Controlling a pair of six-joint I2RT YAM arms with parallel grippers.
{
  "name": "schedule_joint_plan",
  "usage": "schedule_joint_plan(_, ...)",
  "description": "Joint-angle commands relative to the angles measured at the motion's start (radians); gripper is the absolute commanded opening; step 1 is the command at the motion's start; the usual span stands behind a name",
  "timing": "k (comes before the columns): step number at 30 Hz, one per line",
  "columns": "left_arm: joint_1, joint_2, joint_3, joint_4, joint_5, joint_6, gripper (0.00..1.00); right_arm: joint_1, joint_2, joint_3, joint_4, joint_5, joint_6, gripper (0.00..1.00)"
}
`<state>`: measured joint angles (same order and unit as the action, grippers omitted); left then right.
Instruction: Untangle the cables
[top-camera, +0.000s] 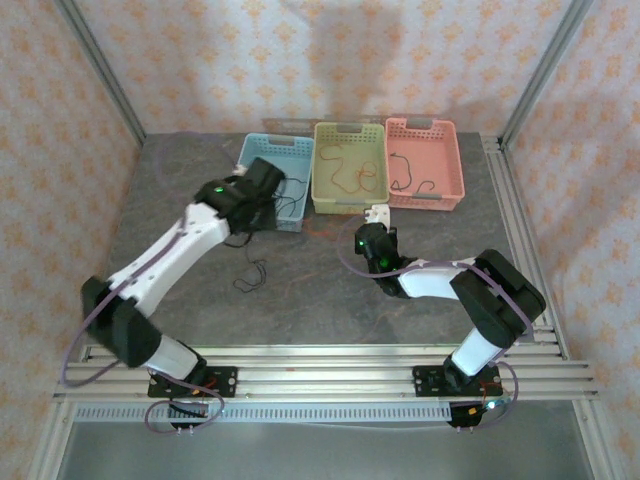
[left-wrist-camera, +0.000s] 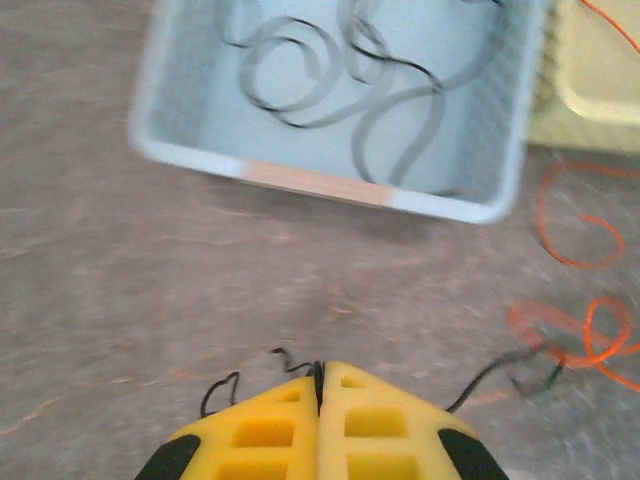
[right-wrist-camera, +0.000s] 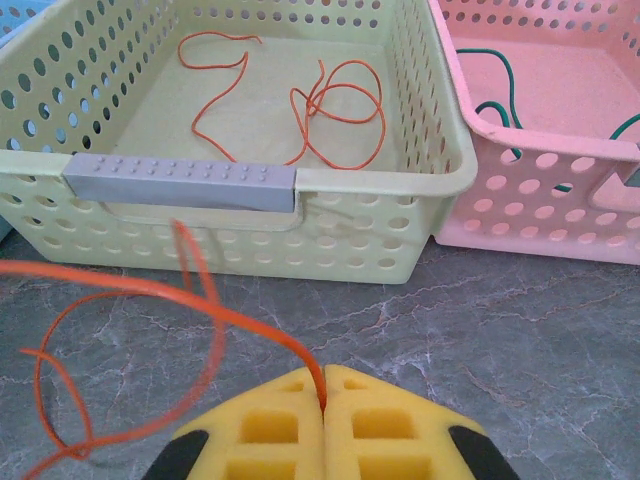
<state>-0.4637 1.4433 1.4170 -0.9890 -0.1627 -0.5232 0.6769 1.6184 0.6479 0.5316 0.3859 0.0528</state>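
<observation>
Risk: pulling apart may cinch the crossing mid-worktop, or thin wire slips.
Left pincer: clamped on black cable.
Right pincer: clamped on orange cable.

We find no text, label, brand or number to read. The grey strip on the yellow-green basket carries only small dots.

There's the yellow-green basket, mid-row at the far edge of the grey marbled table. Blue basket just beside its left wall, pink basket tight against its right.
</observation>
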Motion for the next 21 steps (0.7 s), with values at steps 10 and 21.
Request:
schedule_joint_plan(10,0.172,-0.189,0.035,-0.079,-0.007,0.025,0.00,-0.007,-0.019,0.004,0.012,0.022,0.018,0.00)
schedule_joint_plan(21,0.267,-0.186,0.165,-0.154,-0.062,0.062,0.00,-0.007,-0.019,0.004,0.008,0.027,0.019,0.00)
